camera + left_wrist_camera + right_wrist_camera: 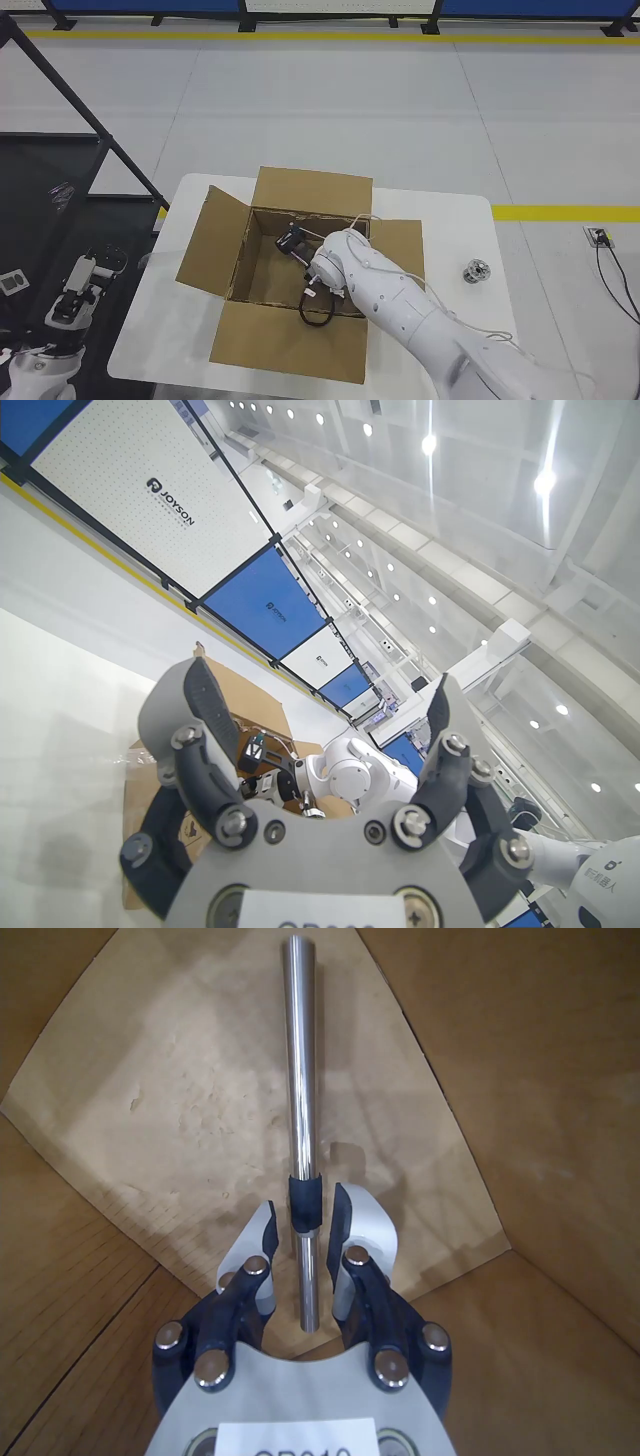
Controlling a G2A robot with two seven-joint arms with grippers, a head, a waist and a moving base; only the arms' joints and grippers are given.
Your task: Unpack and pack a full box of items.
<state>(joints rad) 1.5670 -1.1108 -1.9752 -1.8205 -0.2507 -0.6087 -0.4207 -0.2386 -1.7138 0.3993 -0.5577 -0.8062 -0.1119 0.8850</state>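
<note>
A pale grey floor with yellow lines runs around a white table (455, 225), and a brown cardboard box (290, 350) stands at the middle of it with all four flaps folded outward. Inside the box there is a shiny metal rod (300, 1078) with a short black band (305, 1205) around it near one end. It is over the bare cardboard bottom, but I cannot tell whether it lies flat or leans on a wall. My right gripper (305, 1198) is down inside the box, spread around the rod. One finger sits on each side of the black band with a thin gap on both sides, so I am not squeezing it. My right arm comes into the box from about 5 o'clock in the top view. A small round metal part (477, 270) sits on the table at 3 o'clock from the box, well apart from it. My left gripper (320, 672) is off the table edge at about 8 o'clock from the box, spread wide with nothing between its ribbed black pads (210, 700), and it is tilted up toward the ceiling lights and the blue and white wall panels.
</note>
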